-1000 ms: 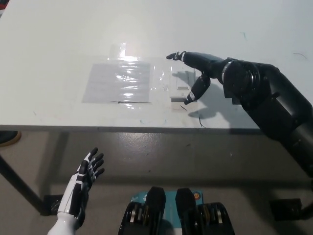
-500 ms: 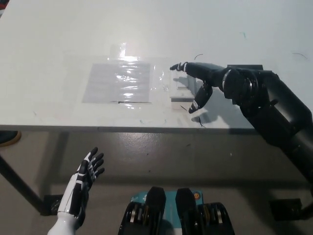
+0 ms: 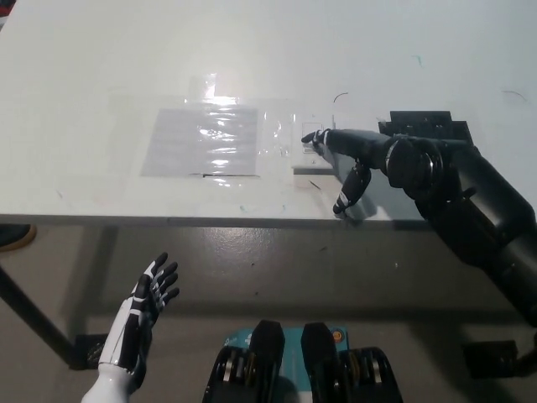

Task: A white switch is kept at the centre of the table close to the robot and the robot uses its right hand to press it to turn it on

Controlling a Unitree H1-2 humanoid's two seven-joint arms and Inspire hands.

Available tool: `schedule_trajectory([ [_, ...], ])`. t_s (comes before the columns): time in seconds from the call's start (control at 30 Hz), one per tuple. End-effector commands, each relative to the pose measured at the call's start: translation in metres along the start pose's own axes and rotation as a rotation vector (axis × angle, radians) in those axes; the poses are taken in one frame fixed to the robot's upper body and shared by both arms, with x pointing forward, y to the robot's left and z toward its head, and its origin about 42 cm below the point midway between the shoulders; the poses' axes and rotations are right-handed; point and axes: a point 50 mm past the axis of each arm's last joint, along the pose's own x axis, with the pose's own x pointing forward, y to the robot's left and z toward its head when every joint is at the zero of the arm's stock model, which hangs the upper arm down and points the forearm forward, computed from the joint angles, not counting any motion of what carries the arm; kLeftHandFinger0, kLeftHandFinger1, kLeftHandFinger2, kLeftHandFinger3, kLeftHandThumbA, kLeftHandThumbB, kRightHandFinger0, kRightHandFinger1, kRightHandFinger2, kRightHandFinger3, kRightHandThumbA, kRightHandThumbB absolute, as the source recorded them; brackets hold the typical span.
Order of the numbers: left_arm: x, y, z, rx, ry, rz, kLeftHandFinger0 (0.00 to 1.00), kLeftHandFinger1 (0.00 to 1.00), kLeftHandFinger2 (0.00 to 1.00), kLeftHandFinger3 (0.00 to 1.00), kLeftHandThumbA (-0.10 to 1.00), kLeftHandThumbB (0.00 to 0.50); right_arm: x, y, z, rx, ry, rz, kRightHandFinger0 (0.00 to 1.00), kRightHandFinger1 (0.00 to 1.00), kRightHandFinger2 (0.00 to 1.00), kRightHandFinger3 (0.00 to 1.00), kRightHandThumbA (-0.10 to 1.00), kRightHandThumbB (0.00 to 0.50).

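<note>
1. Right hand (image 3: 352, 159) reaches over the near table (image 3: 101, 67) edge, one fingertip (image 3: 312, 138) on or just at the white switch (image 3: 312, 144); contact can't be confirmed. It grips nothing, one finger stretched forward, the others hanging apart.
2. Switch lies flat, centre of table near the robot's side, just right of a shiny plastic sheet (image 3: 201, 138) taped down.
3. Pointing one finger likely keeps the press on the rocker only.
4. Left hand (image 3: 138, 315) rests in front of the near table edge, lower left, fingers spread, empty.
</note>
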Motion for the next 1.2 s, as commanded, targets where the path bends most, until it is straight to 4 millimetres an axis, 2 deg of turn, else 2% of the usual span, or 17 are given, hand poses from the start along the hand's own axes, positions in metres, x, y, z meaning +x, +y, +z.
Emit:
schedule_trajectory([
  [0.0,0.006,0.0,0.014,0.01,-0.068,-0.012,1.0,1.0,1.0,1.0,1.0,0.021,0.002,-0.004,0.002,-0.071,-0.002,0.003,1.0,1.0,1.0,1.0,1.0,0.348],
  [0.17,0.006,-0.001,0.014,0.009,-0.071,-0.017,1.0,1.0,1.0,1.0,1.0,0.012,0.01,0.008,-0.004,-0.083,0.016,0.025,1.0,1.0,1.0,1.0,1.0,0.348],
  [0.37,0.006,0.0,0.014,0.002,-0.07,-0.013,1.0,1.0,1.0,1.0,1.0,0.021,0.011,0.003,0.002,-0.14,0.015,0.038,1.0,1.0,1.0,1.0,1.0,0.343],
  [0.5,0.005,-0.001,0.014,-0.004,-0.066,-0.012,1.0,1.0,1.0,1.0,1.0,0.013,0.011,0.004,0.008,-0.191,0.019,0.066,1.0,1.0,1.0,1.0,1.0,0.365],
  [0.53,0.004,-0.002,0.014,-0.004,-0.068,-0.01,1.0,1.0,1.0,1.0,1.0,0.002,0.009,0.003,0.011,-0.198,0.012,0.064,1.0,1.0,1.0,1.0,1.0,0.359],
  [0.6,0.005,-0.002,0.014,-0.002,-0.07,-0.009,1.0,1.0,1.0,1.0,1.0,0.009,0.003,-0.003,0.014,-0.177,-0.011,0.037,1.0,1.0,1.0,1.0,1.0,0.351],
  [0.63,0.005,-0.002,0.014,0.002,-0.069,-0.009,1.0,1.0,1.0,1.0,1.0,0.011,-0.002,-0.012,0.015,-0.154,-0.031,0.01,1.0,1.0,1.0,1.0,1.0,0.362],
  [0.73,0.005,-0.002,0.014,-0.004,-0.071,-0.014,1.0,1.0,1.0,1.0,1.0,0.017,-0.028,-0.043,0.017,-0.048,-0.108,-0.105,1.0,1.0,1.0,1.0,1.0,0.331],
  [0.83,0.008,0.0,0.016,-0.001,-0.077,-0.01,1.0,1.0,1.0,1.0,1.0,0.019,-0.052,-0.071,0.017,0.038,-0.208,-0.213,1.0,1.0,1.0,1.0,1.0,0.327],
  [0.9,0.009,0.0,0.016,0.002,-0.073,-0.007,1.0,1.0,1.0,1.0,1.0,0.022,-0.079,-0.094,0.01,0.099,-0.299,-0.336,1.0,1.0,1.0,1.0,1.0,0.301],
  [0.93,0.009,-0.001,0.015,-0.003,-0.072,-0.008,1.0,1.0,1.0,1.0,1.0,0.017,-0.09,-0.099,0.008,0.122,-0.341,-0.376,1.0,1.0,1.0,1.0,1.0,0.262],
  [0.97,0.009,-0.001,0.015,-0.002,-0.072,-0.01,1.0,1.0,1.0,1.0,1.0,0.012,-0.103,-0.101,0.006,0.174,-0.384,-0.423,1.0,1.0,1.0,1.0,1.0,0.224],
  [1.07,0.01,0.0,0.016,0.006,-0.085,-0.011,1.0,1.0,1.0,1.0,1.0,0.013,-0.138,-0.092,-0.008,0.308,-0.481,-0.499,1.0,1.0,1.0,1.0,1.0,0.245],
  [1.1,0.011,-0.001,0.015,0.001,-0.086,-0.014,1.0,1.0,1.0,1.0,1.0,0.022,-0.148,-0.084,-0.013,0.337,-0.479,-0.519,1.0,1.0,1.0,1.0,1.0,0.312],
  [1.17,0.011,-0.001,0.014,-0.009,-0.086,-0.019,1.0,1.0,1.0,1.0,1.0,0.017,-0.165,-0.064,-0.026,0.38,-0.518,-0.555,1.0,1.0,1.0,1.0,1.0,0.253],
])
